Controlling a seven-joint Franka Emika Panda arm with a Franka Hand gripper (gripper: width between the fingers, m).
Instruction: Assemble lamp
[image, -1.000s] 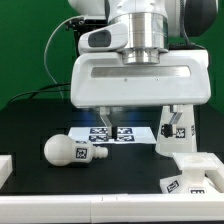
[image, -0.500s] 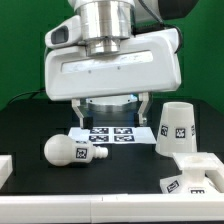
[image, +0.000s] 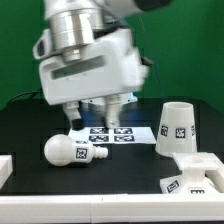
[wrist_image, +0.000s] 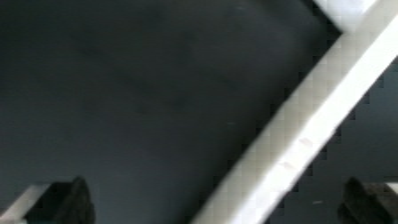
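Note:
The white bulb (image: 70, 151) lies on its side on the black table at the exterior view's left, its tagged neck pointing right. The tapered shade (image: 175, 127) stands upright at the right. The squarish base block (image: 194, 174) sits at the front right. My gripper (image: 93, 110) hangs above and in front of the bulb, over the table's front edge, tilted, with its fingers apart and nothing between them. In the wrist view both fingertips (wrist_image: 57, 200) show as dark shapes at the corners, with black table and a white strip (wrist_image: 311, 125) running diagonally between them.
A white block edge (image: 4, 168) shows at the exterior view's front left. A white rail (image: 100, 209) runs along the table's front. A green backdrop stands behind the arm.
The arm has swung toward the exterior view's left and rotated, so the shade at the right is now uncovered. The gripper stayed open. The lamp parts have not moved.

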